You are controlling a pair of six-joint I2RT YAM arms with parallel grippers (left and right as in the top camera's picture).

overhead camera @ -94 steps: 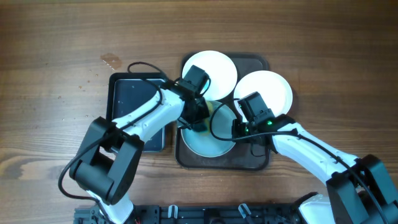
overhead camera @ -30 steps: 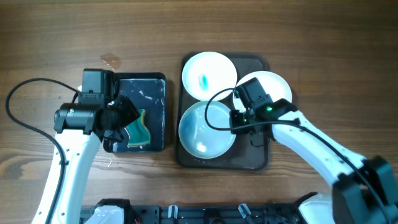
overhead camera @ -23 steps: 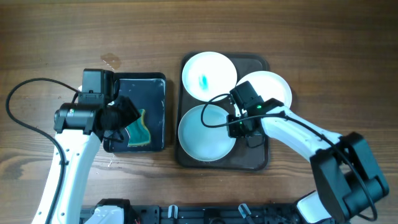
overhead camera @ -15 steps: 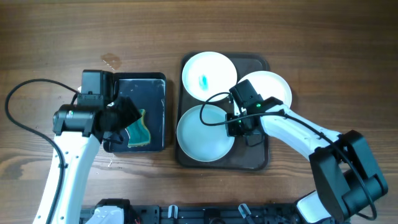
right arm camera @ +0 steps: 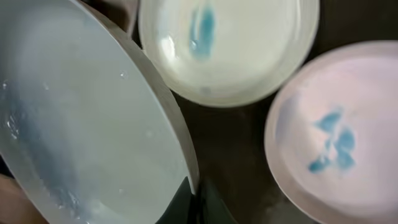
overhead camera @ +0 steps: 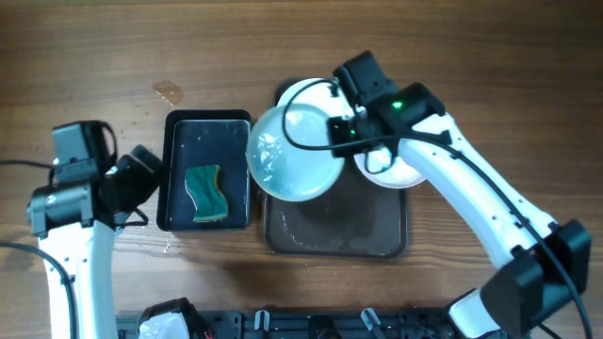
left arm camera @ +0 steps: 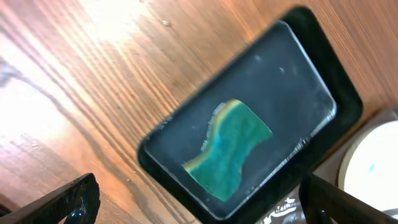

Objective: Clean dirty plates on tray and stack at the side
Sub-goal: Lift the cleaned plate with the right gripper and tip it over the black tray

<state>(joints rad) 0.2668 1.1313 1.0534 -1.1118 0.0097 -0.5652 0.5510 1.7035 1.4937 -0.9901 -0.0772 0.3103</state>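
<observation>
My right gripper (overhead camera: 336, 130) is shut on the rim of a wiped, wet white plate (overhead camera: 292, 153), holding it tilted above the left edge of the dark brown tray (overhead camera: 339, 229). In the right wrist view the fingers (right arm camera: 186, 200) pinch that plate (right arm camera: 81, 124) at its edge. Two more plates lie on the tray (right arm camera: 242, 146) with blue smears: one at the back (right arm camera: 230, 43), one on the right (right arm camera: 336, 137). From overhead the arm partly hides them (overhead camera: 306, 92) (overhead camera: 394, 175). My left gripper (overhead camera: 139, 186) stands open and empty, left of the black tray.
A smaller black tray (overhead camera: 207, 141) lies left of the brown tray, with a green sponge (overhead camera: 206, 192) lying loose in it; the left wrist view shows the sponge (left arm camera: 230, 152) too. Bare wooden table (overhead camera: 113, 56) surrounds both.
My left gripper opened, left the sponge in the black tray and drew back to the left. My right gripper lifted the front plate off the brown tray and carried it back and left.
</observation>
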